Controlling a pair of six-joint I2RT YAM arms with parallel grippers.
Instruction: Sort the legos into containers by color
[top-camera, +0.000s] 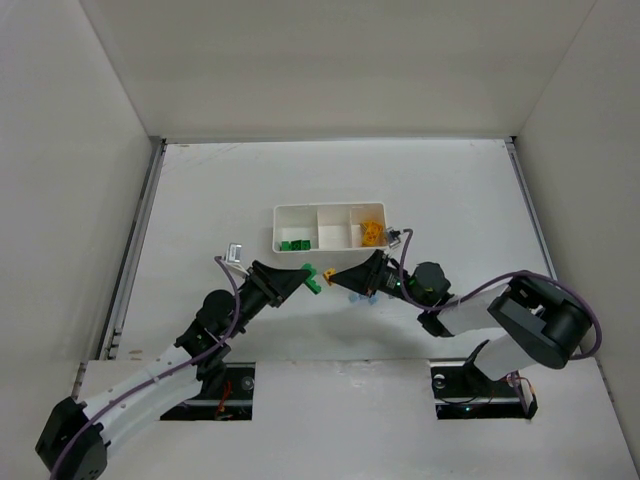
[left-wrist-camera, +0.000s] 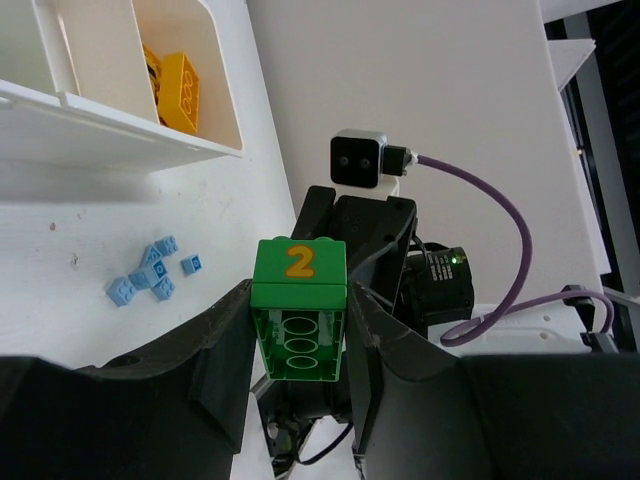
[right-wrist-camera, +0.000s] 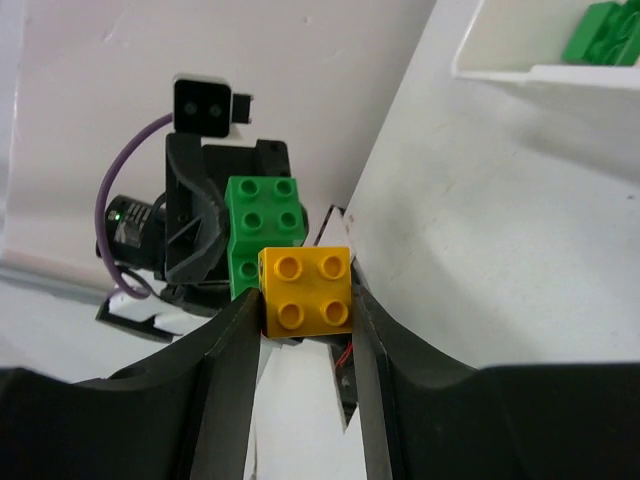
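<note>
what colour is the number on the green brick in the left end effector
Yellow-orange, a 2 on the green brick; clearest in the left wrist view.

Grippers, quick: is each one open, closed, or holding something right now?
Left gripper: closed on a green brick.
Right gripper: closed on a yellow brick.

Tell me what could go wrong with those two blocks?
The left gripper pinches the green brick and the right gripper pinches the yellow brick nose to nose, so the arms might bump. Either brick could slip and fall outside the tray. The tiny blue bricks lying nearby might get scattered.
</note>
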